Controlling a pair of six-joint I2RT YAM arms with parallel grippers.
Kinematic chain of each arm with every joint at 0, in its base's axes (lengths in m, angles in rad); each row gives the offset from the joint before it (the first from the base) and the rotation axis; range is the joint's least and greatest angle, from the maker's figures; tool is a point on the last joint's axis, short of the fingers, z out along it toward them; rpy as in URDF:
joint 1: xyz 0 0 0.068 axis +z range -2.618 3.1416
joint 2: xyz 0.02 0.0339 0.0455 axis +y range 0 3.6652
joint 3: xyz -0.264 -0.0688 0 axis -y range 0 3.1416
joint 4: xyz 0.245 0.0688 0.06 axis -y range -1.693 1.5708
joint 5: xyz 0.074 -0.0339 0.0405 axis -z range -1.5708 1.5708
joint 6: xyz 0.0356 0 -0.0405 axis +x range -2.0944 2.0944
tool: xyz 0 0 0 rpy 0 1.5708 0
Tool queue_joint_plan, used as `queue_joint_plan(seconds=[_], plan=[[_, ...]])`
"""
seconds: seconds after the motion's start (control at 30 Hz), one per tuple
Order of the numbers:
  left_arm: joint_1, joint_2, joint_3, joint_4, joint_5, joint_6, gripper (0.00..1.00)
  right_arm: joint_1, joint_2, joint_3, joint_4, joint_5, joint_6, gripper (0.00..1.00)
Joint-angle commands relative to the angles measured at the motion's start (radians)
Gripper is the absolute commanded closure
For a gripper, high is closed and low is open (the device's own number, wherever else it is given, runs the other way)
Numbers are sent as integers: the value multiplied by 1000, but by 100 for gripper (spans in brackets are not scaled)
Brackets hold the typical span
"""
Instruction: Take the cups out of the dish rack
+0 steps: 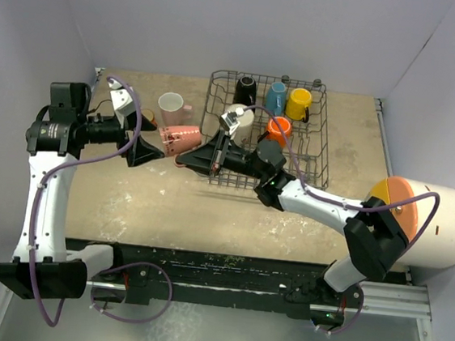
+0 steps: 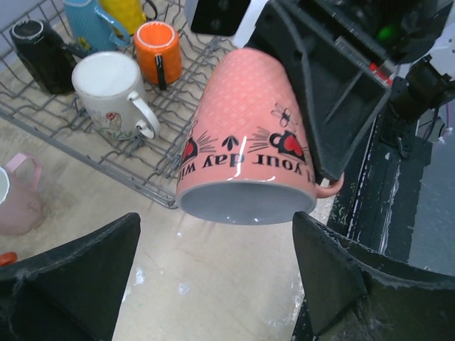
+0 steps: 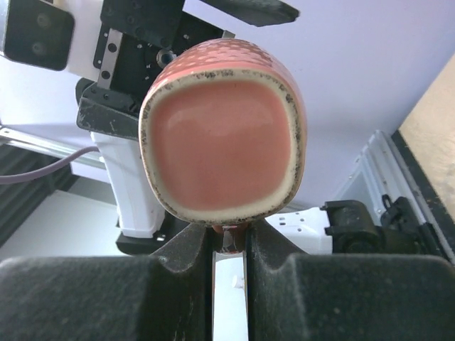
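My right gripper point(image 1: 189, 160) is shut on the handle of a pink mug point(image 1: 180, 137) and holds it on its side above the table, left of the dish rack point(image 1: 321, 152). In the right wrist view the mug's base point(image 3: 224, 153) faces me, the handle pinched between the fingers point(image 3: 185, 259). My left gripper point(image 1: 152, 150) is open; the mug's mouth point(image 2: 245, 202) faces it just ahead of its fingertips point(image 2: 323, 249). The black point(image 1: 245, 87), blue point(image 1: 277, 97), yellow point(image 1: 299, 103), orange point(image 1: 278, 129) and white point(image 1: 239, 116) cups stand in the rack.
A pale pink mug point(image 1: 171, 106) stands on the table left of the rack, also in the left wrist view point(image 2: 18, 199). A small orange thing point(image 1: 146, 117) shows behind the left gripper. A huge white cylinder with an orange face point(image 1: 426, 216) lies at the right.
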Motion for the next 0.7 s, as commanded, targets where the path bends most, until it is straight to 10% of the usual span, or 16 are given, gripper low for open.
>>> queue_joint_plan(seconds=[0.0, 0.37, 0.67], plan=[[-1, -49, 38, 38, 120, -39, 12, 31, -22, -43, 300, 44, 110, 100], [-1, -7, 82, 31, 201, -45, 35, 37, -127, -112, 313, 82, 118, 100], [-1, -53, 48, 169, 291, -225, 35, 105, -27, -2, 361, 104, 140, 100]])
